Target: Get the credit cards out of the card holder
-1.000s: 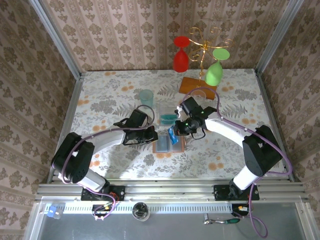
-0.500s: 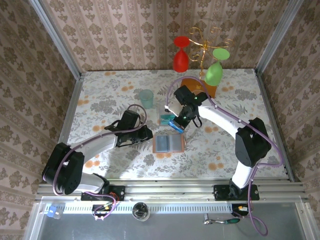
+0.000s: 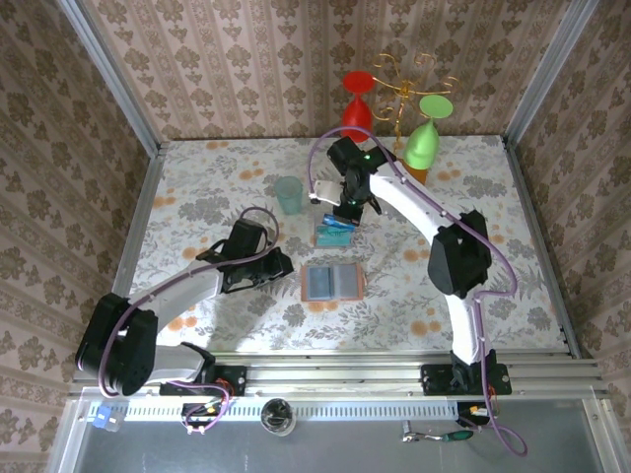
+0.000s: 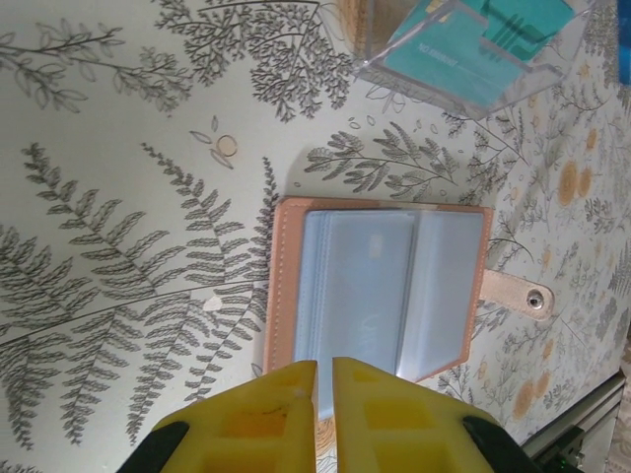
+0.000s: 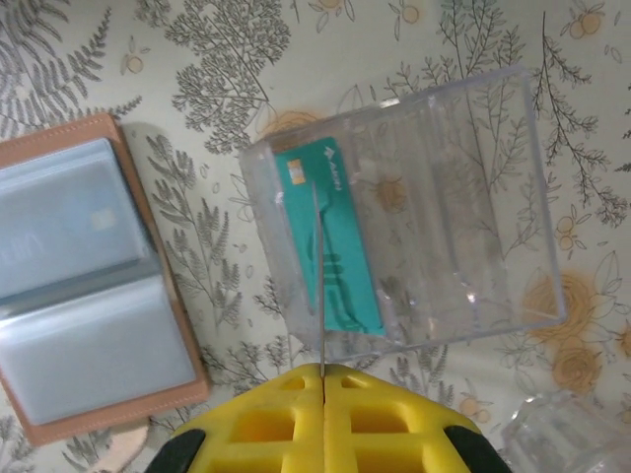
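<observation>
Right arm (image 3: 347, 202) now over tray (image 3: 333, 235)

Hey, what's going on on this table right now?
Two robot arms are emptying an open card holder lying flat on the table. The right gripper, jaws shut on a thin card held edge-on, hangs over a clear plastic box that already holds a teal card. The left gripper hovers at the holder's edge, gripping nothing.

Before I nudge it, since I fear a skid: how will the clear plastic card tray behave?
The clear plastic card tray looks thin-walled and nearly bare, so probably light and prone to slide. Its low, flat shape makes tipping unlikely. The teal card inside may shift.
</observation>
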